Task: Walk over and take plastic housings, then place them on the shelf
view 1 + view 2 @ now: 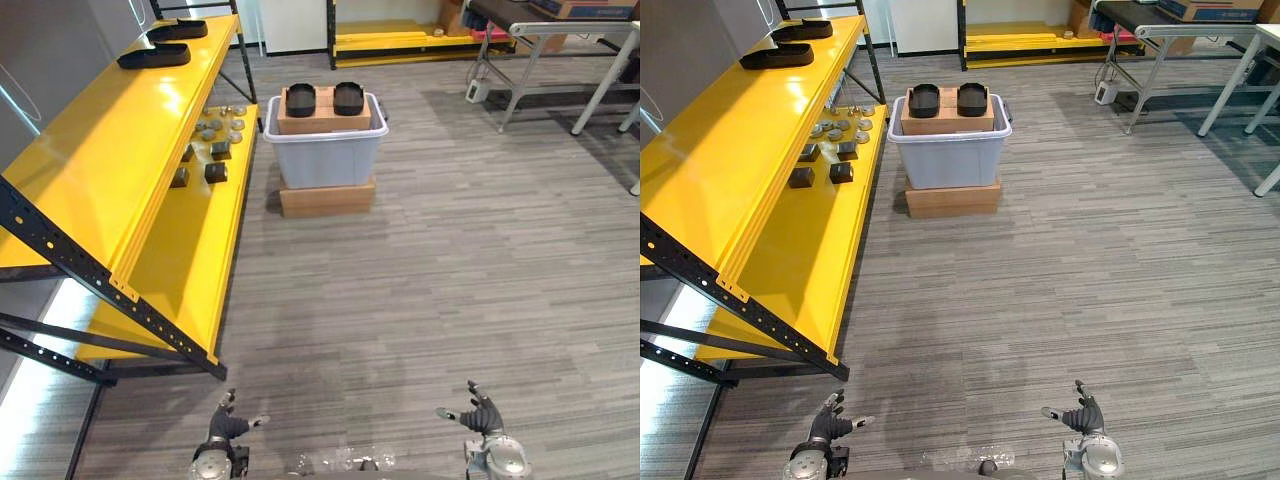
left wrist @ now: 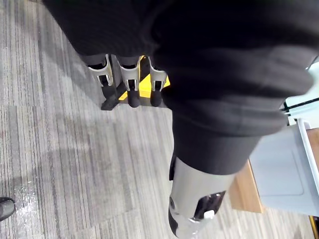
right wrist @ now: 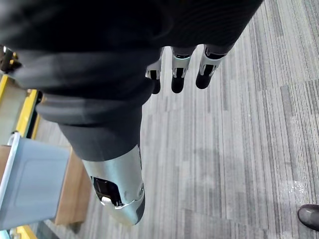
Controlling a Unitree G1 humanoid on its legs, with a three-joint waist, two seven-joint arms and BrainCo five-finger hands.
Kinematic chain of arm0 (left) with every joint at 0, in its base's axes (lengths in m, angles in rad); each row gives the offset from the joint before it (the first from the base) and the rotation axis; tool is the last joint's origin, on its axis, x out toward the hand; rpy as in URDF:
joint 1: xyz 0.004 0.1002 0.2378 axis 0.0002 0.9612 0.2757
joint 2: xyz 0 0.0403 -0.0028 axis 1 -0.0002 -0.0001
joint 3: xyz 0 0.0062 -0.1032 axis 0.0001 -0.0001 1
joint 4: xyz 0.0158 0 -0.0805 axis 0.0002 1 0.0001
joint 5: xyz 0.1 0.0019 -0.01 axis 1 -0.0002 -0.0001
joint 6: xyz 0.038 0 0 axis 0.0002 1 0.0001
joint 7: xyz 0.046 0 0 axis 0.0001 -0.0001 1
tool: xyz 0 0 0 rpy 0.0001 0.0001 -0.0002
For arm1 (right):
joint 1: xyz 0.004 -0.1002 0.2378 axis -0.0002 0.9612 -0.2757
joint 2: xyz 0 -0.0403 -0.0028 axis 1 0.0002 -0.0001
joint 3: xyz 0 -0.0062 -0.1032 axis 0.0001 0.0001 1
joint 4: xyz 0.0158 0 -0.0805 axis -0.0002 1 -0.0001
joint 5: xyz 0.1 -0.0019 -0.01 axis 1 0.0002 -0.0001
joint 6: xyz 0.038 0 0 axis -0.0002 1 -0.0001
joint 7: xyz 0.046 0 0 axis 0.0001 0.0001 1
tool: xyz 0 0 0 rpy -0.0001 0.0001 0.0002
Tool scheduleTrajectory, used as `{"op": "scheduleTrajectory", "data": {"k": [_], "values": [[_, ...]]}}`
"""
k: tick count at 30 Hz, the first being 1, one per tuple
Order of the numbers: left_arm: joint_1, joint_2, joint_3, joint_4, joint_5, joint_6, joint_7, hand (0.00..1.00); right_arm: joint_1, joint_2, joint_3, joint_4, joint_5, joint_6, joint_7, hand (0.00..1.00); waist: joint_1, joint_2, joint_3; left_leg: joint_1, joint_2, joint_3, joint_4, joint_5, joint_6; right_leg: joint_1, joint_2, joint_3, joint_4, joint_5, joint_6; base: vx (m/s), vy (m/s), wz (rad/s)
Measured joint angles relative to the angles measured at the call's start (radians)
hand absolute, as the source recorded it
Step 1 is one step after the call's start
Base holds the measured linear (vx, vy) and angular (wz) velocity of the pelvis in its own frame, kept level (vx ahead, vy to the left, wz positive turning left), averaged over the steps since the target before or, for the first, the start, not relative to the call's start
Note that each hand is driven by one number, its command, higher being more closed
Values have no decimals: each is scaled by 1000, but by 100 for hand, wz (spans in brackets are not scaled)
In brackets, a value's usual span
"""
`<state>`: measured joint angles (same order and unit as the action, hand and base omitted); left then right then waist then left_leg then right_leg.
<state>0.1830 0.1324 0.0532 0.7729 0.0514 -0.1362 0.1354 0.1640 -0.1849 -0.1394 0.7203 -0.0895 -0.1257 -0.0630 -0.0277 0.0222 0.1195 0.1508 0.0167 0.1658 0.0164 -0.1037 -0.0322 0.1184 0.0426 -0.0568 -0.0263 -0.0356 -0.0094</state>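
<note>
Two black plastic housings (image 1: 300,99) (image 1: 348,97) lie side by side on a cardboard box (image 1: 323,119) inside a grey bin (image 1: 325,152), which stands on a second flat carton several steps ahead. Two more black housings (image 1: 154,55) (image 1: 177,29) rest on the top board of the yellow shelf (image 1: 110,150) at my left. My left hand (image 1: 225,427) and right hand (image 1: 480,415) hang low at the near edge, far from the bin, both open with relaxed fingers (image 2: 130,82) (image 3: 178,69) and nothing in them.
Small metal and dark parts (image 1: 212,140) lie on the yellow shelf's lower board. A grey table frame (image 1: 555,60) stands at the far right and another yellow rack (image 1: 400,40) at the back. Grey plank floor (image 1: 430,290) stretches between me and the bin.
</note>
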Motion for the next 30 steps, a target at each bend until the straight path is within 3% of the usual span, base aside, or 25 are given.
{"op": "scheduleTrajectory", "data": {"k": [14,30], "values": [[13,1,22,-9,-1,1,-1,0,-6,0,-10,2,11,9,-26,0,-7,-14,-8,-4,3,1,-17,1,1,1,8,1,-31,9,-13,-1,-7,0],[19,1,22,-75,-1,3,-1,0,-25,1,-45,1,28,19,-30,0,-9,-1,-8,-22,8,26,-16,-8,13,-15,14,16,-43,8,-11,0,-5,-3]]}}
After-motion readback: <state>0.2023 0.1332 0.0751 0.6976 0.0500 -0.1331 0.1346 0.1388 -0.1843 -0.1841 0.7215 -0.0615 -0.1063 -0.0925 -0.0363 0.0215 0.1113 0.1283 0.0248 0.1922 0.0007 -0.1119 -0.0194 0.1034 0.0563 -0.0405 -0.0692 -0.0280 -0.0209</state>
